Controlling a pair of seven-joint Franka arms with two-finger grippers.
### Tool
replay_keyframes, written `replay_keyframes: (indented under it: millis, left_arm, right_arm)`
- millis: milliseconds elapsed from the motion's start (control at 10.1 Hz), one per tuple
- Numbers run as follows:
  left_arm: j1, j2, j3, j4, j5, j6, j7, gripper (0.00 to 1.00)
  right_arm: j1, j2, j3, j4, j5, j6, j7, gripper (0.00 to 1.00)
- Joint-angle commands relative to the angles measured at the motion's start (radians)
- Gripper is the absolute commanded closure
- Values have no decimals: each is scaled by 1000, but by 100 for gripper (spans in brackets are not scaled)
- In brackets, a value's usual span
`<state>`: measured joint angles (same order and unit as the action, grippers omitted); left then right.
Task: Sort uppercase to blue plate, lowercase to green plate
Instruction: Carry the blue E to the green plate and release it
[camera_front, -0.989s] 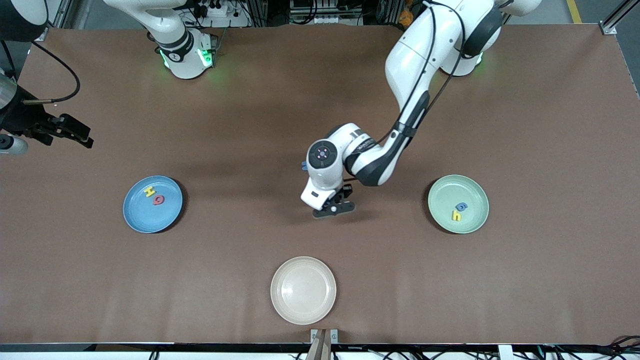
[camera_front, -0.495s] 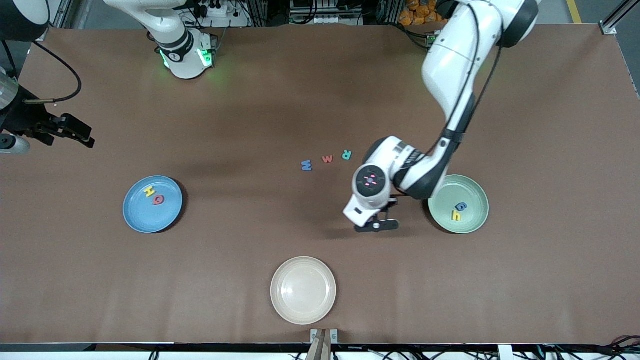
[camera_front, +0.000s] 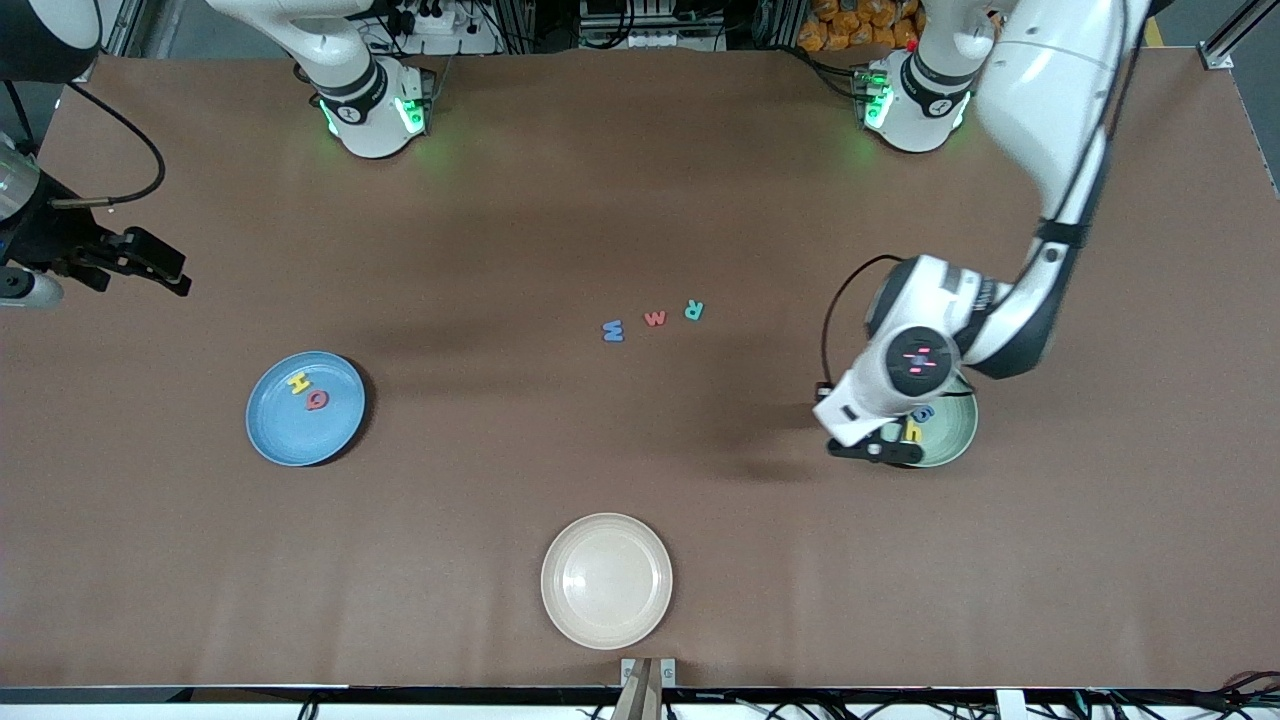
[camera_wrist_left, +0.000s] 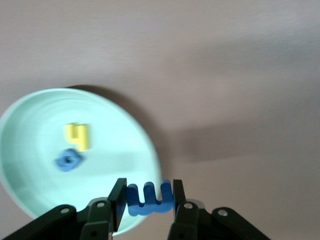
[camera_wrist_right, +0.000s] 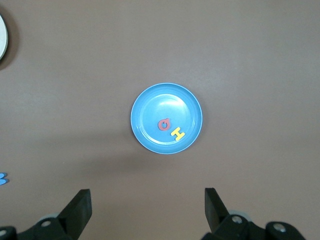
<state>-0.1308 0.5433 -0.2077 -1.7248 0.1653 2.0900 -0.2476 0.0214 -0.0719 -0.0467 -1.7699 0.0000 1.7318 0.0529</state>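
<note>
Brown table (camera_front: 640, 200) spans frame; cable clutter and rack gear along top edge.

Left gripper (camera_wrist_left: 148, 200) over green plate (camera_front: 955, 445) rim, middle right of front view, clamped on blue w-like letter (camera_wrist_left: 149, 199).

Yellow h (camera_wrist_left: 78, 136) and blue g (camera_wrist_left: 68, 161) in that plate.

Right gripper (camera_wrist_right: 147, 207) jaws wide, empty, parked upper left, waiting.

Blue plate (camera_front: 275, 430) middle left holds yellow H (camera_front: 298, 383), red Q (camera_front: 317, 400).

Blue W (camera_front: 612, 330), red w (camera_front: 654, 318), teal R (camera_front: 693, 310) in row at centre.

Cream plate (camera_front: 606, 580) bottom centre.

Since earlier frame: left arm swung from centre to green plate, uncovering row.
</note>
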Motion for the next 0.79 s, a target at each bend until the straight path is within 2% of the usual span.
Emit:
replay_keyframes:
  millis: [0,99,198,297,396,692]
  left_arm:
    - [97,-48,-56,-64,-10,24,114,100]
    - [97,-48,-56,-62,-12,19,126,100]
    - [97,-46,-56,-62,-10,13,128,92]
    - [97,-45,-56,-64,-9,12,146,19]
    - [96,-45,-56,-65,-6,12,178,0]
    - [97,-42,-56,-64,-6,-7,182,0]
  right_arm:
    - [-3,-9,5,0,-6,0,-7,0]
    - [-1,-9,7,0,-6,0,-7,0]
    - [-1,-9,7,0,-6,0,-7,0]
    - [-1,-9,7,0,-6,-1,-7,0]
    - [0,-9,7,0,-6,-1,-7,0]
    - [2,-9,7,0,-6,-5,-7,0]
